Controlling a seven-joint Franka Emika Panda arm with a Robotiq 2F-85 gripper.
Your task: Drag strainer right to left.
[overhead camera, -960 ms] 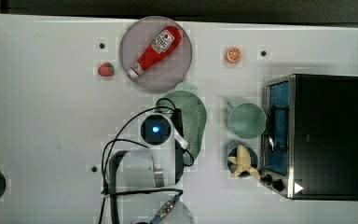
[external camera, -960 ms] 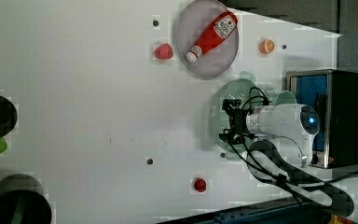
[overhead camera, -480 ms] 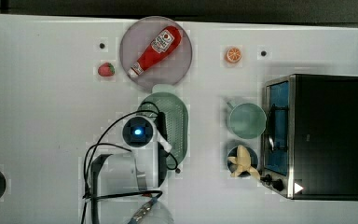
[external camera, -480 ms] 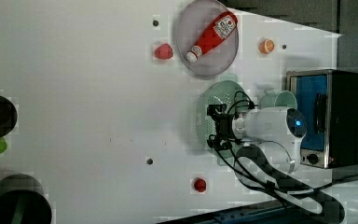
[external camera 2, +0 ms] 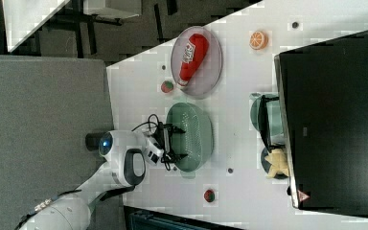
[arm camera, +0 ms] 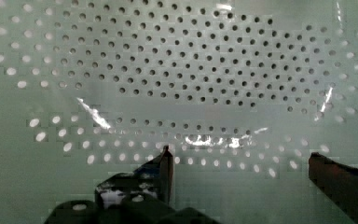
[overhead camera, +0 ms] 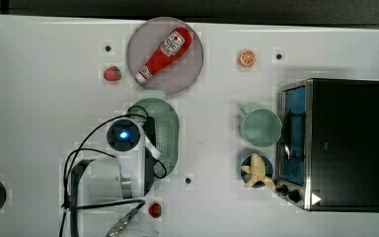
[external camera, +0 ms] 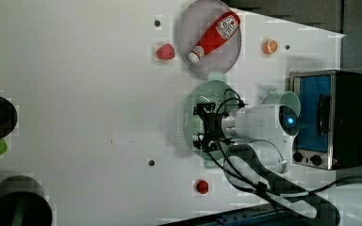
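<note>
The strainer (overhead camera: 167, 129) lies on the white table (overhead camera: 39, 98), its long axis running top to bottom in the top view. It sits just below the round grey plate (overhead camera: 192, 69) that carries a red ketchup bottle (overhead camera: 164, 53), one end tab close to the plate's edge. The gripper (arm camera: 240, 161) is down inside the basket, over its perforated bottom. In the wrist view the two dark fingers (arm camera: 165, 170) stand well apart, with bare perforated plastic between them and nothing clamped. In the top view the arm's wrist, with its blue light (overhead camera: 124, 134), covers the strainer's left side.

To the top view's right of the strainer, well apart, stands a mint-green mug (overhead camera: 260, 127) beside a dark toaster oven (overhead camera: 345, 143). A small bowl with a banana (overhead camera: 256, 170) sits below the mug. A strawberry (overhead camera: 111, 73) lies to the top view's left of the plate, an orange slice (overhead camera: 246, 58) to its right, and another red fruit (overhead camera: 154, 210) near the arm's base.
</note>
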